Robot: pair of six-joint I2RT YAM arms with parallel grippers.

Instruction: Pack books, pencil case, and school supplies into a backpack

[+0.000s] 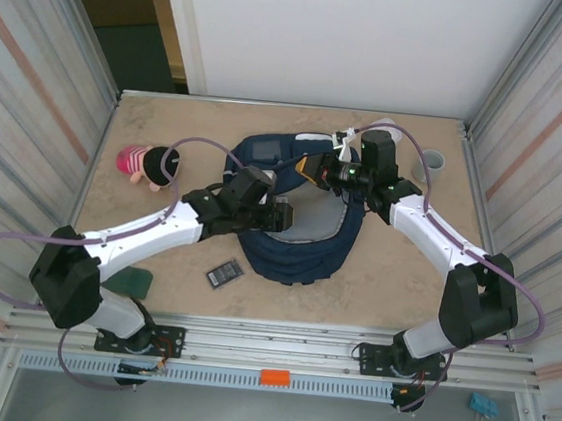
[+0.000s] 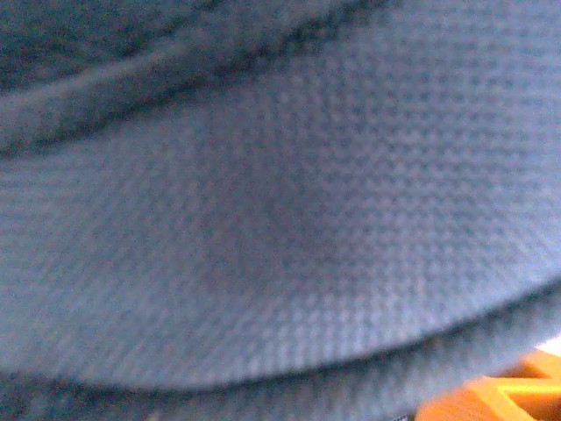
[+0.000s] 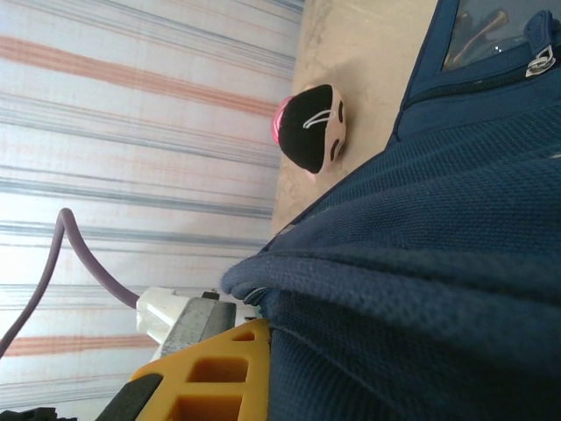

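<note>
Navy backpack (image 1: 306, 258): coarse woven mesh, rumpled; R gripper (image 1: 325, 172) pinches rim.

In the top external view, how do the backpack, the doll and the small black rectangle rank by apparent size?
Largest to smallest:
1. navy backpack, by far
2. plush doll
3. black rectangle, somewhat smaller than the doll

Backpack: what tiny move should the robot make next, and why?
Probably lift the left claw out of the backpack and let the right claw release the rim, so the flap can be closed.
</note>
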